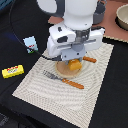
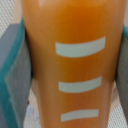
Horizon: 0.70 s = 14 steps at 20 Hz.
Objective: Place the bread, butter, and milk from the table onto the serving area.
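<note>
My gripper (image 1: 75, 62) is shut on the bread (image 1: 75, 65), a golden-orange loaf, and holds it just over the round tan plate (image 1: 63, 71) on the beige striped serving area (image 1: 60, 95). In the wrist view the bread (image 2: 75, 60) fills the frame, scored marks showing, with a grey finger pad (image 2: 12, 75) pressed on each side. The butter (image 1: 13, 71), a flat yellow box, lies on the black table (image 1: 15, 30) at the exterior view's left. The milk (image 1: 31, 44), a white and light-blue carton, stands on the table left of the placemat.
A fork (image 1: 62, 79) with an orange handle lies on the placemat in front of the plate. A knife handle (image 1: 90, 59) shows beside the plate. A reddish-brown board (image 1: 112, 25) with a grey pot (image 1: 95, 14) sits at the back right.
</note>
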Available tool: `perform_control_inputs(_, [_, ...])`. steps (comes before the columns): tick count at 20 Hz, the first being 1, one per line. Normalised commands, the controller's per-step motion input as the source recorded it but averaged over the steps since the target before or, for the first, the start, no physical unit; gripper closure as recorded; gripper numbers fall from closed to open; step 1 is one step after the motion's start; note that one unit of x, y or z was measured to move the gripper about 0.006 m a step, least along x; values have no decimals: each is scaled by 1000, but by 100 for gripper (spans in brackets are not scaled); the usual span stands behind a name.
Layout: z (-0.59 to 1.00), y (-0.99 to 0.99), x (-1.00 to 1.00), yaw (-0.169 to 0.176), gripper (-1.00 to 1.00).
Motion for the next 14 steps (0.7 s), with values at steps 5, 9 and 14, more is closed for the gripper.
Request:
perform_control_inputs(5, [68, -125, -46, 0, -100])
perform_control_inputs(9, [495, -156, -90, 0, -100])
perform_control_inputs(14, [789, -159, -414, 0, -100])
